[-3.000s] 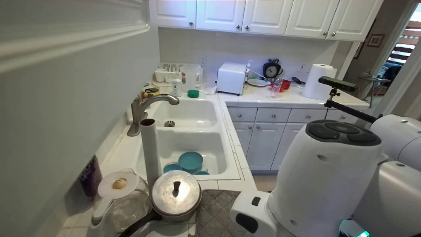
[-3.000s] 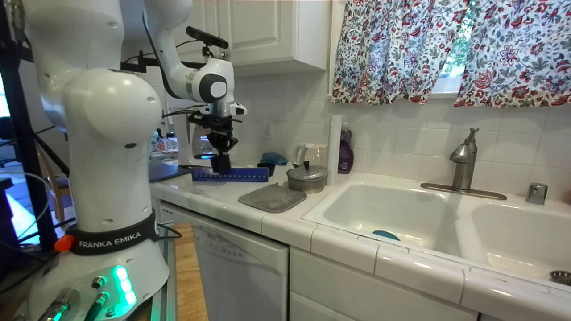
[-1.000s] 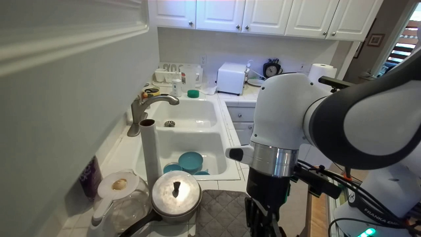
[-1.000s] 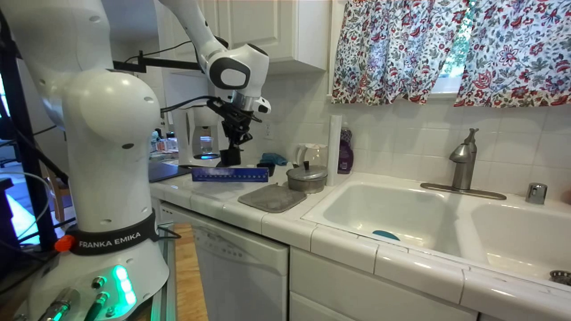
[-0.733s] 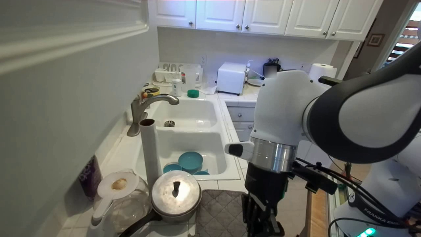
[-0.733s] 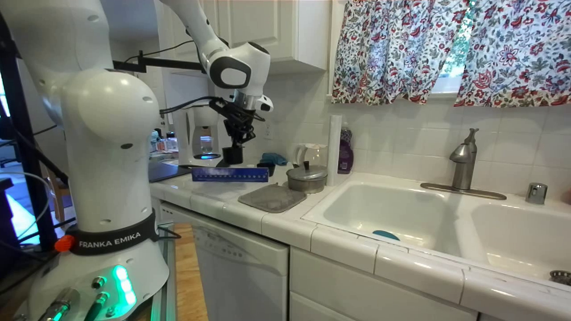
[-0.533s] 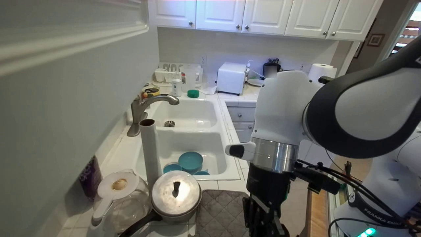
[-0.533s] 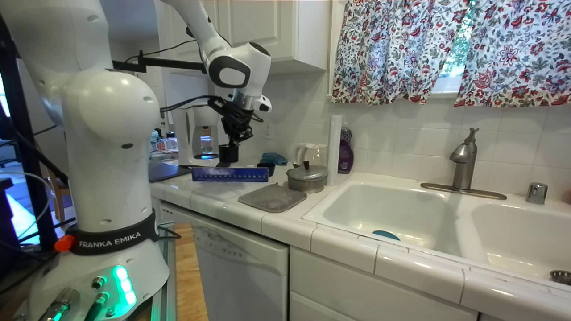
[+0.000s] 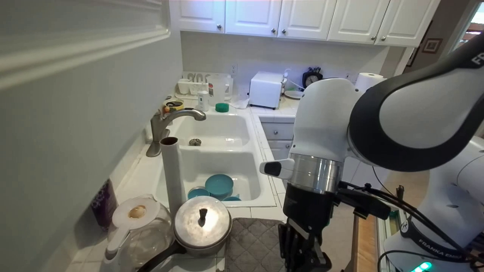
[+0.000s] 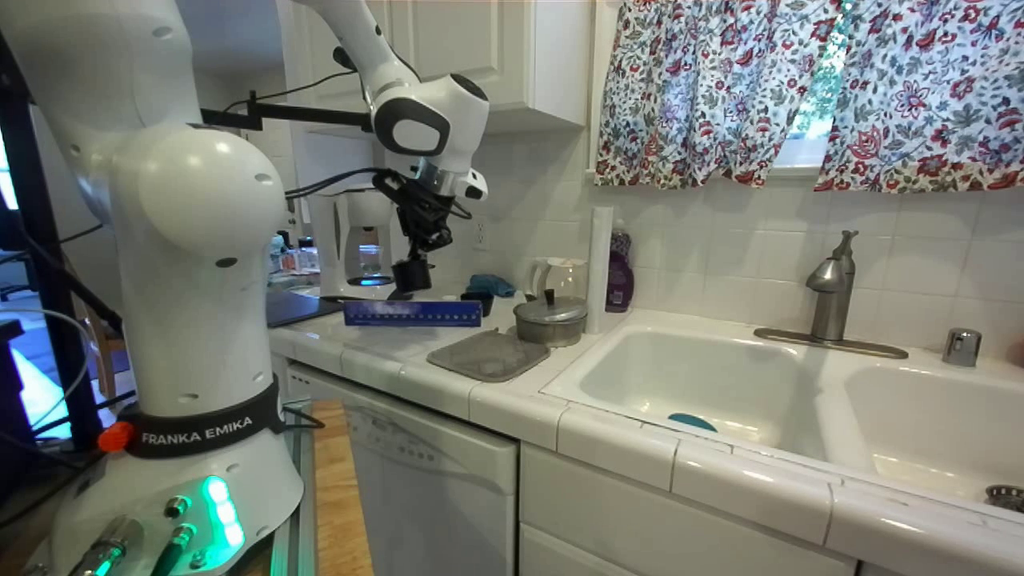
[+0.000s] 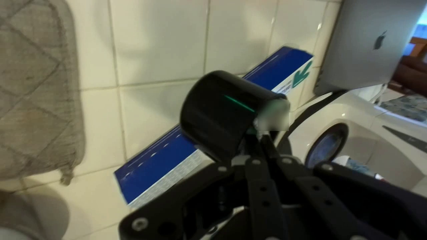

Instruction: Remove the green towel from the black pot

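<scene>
Arm [image 10: 200,184], its upper part cut off by the frame. Gripper [image 10: 418,254], jaws closed on a black cup [image 10: 412,276], held slightly tilted above a blue box [image 10: 412,314], whose middle it hides in the wrist view. A blurred pale-green patch [image 11: 275,115] at the cup's rim cannot be identified. Small dark object [image 10: 478,302] near the box's right end, hard to make out. Teal cloth [image 10: 492,285], partly hidden; whether it is the task's towel cannot be told. Mat [image 10: 490,355], flat on the counter [image 10: 376,340]. Pot [image 10: 550,322], lid on, standing on the counter just beside the mat; the end of its handle [image 9: 160,258] is cut off in an exterior view. Carafe [image 10: 564,276], partly hidden by the pot. Sink [image 10: 720,368], holding teal dishes [image 9: 219,186], of which only a sliver shows in an exterior view. Compared with three seconds earlier, the cup has risen clear of the box's outline; the gripper, then outside the frame in an exterior view, now shows there, partly cut off; pot, mat and box are unmoved.
</scene>
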Motion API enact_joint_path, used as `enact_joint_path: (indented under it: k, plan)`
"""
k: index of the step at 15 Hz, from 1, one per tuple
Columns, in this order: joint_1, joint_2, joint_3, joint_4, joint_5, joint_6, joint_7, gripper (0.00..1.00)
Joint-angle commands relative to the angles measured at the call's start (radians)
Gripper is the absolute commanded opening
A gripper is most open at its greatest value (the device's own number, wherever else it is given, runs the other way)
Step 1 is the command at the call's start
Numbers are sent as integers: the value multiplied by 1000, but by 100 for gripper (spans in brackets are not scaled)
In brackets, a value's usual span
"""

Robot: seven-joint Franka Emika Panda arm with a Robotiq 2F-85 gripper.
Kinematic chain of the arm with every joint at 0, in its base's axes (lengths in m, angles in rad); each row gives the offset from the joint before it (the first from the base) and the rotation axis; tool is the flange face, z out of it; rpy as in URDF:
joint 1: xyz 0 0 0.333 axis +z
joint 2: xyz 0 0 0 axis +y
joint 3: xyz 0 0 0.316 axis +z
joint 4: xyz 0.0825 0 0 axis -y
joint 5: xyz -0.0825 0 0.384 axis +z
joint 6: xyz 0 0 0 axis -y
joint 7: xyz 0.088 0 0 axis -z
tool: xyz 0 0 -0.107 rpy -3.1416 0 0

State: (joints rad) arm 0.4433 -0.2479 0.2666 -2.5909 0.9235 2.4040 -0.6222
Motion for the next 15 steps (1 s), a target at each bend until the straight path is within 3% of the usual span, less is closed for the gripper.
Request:
enact_joint_path:
  k: [1, 2, 3, 4, 5, 6, 7, 8, 9, 10, 12, 13, 14, 15]
  plan:
    - [0, -30, -6, -14, 56, -31, -37, 1]
    - [-21, -20, 38, -36, -16, 118, 8, 1]
    - [-18, -11, 18, -23, 4, 52, 5, 1]
    - [-11, -15, 15, -26, 20, 58, -17, 1]
    - [-27, -10, 51, -49, -50, 197, 12, 1]
    - [-6, -11, 2, -23, 27, 28, -10, 1]
    - [-9, -11, 18, -36, 14, 91, -3, 1]
    - [-30, -5, 54, -58, -69, 233, 15, 1]
    - [-16, -17, 39, -54, -51, 158, 37, 1]
    - [14, -32, -7, -32, 27, 8, -26, 1]
    - [-24, -10, 60, -67, -90, 254, 35, 1]
    - [11, -21, -3, -31, 6, 34, -10, 1]
    - [14, -19, 7, -41, 20, 71, -11, 1]
    - [-21, -3, 61, -71, -88, 262, 39, 1]
